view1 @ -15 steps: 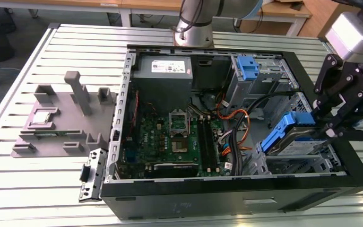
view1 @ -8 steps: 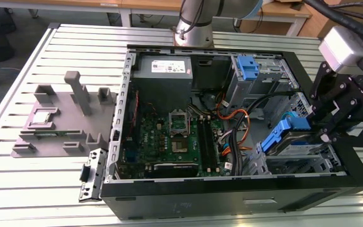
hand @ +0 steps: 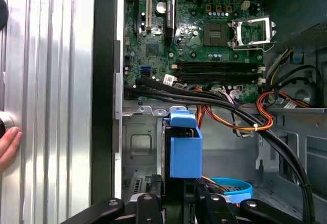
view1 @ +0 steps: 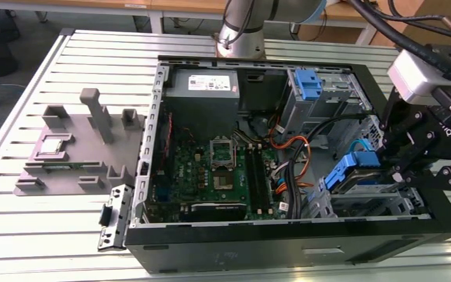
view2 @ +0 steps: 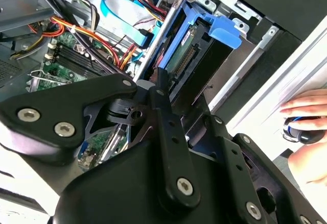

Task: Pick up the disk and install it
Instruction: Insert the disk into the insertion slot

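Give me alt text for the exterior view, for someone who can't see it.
The gripper holds the disk, blue-railed and tilted, inside an open computer case, at the exterior view's right. The case lies on a metal table, a grey fixture beside it.

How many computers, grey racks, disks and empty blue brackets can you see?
computer: 1
grey rack: 1
disk, in blue rails: 1
empty blue bracket: 1
Total: 4

blue-railed disk (view1: 356, 176), on edge, tilted, partway in drive bay (view1: 370, 204)
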Controlling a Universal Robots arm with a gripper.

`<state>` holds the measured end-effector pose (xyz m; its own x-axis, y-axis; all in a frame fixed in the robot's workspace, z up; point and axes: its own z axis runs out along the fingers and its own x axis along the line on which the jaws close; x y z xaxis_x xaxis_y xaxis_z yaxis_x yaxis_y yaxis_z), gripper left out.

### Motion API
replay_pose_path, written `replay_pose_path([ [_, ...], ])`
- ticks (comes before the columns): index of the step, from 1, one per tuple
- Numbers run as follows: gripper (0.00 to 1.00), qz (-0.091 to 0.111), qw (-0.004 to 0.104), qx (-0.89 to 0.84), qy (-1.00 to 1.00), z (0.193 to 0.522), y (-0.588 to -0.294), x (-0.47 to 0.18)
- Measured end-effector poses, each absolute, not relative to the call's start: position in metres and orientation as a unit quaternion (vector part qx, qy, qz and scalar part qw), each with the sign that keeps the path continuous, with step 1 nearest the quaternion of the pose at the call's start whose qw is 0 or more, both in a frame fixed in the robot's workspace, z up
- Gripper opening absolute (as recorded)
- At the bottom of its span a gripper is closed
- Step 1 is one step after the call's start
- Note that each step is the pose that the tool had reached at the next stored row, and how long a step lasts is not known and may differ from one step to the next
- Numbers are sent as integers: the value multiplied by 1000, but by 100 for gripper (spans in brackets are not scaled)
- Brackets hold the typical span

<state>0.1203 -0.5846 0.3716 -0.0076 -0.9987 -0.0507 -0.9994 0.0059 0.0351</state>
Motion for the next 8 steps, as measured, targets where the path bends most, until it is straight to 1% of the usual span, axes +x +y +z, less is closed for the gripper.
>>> replay_pose_path([
  [8, 36, 31, 6, -704, 709, 370, -585, 120],
])
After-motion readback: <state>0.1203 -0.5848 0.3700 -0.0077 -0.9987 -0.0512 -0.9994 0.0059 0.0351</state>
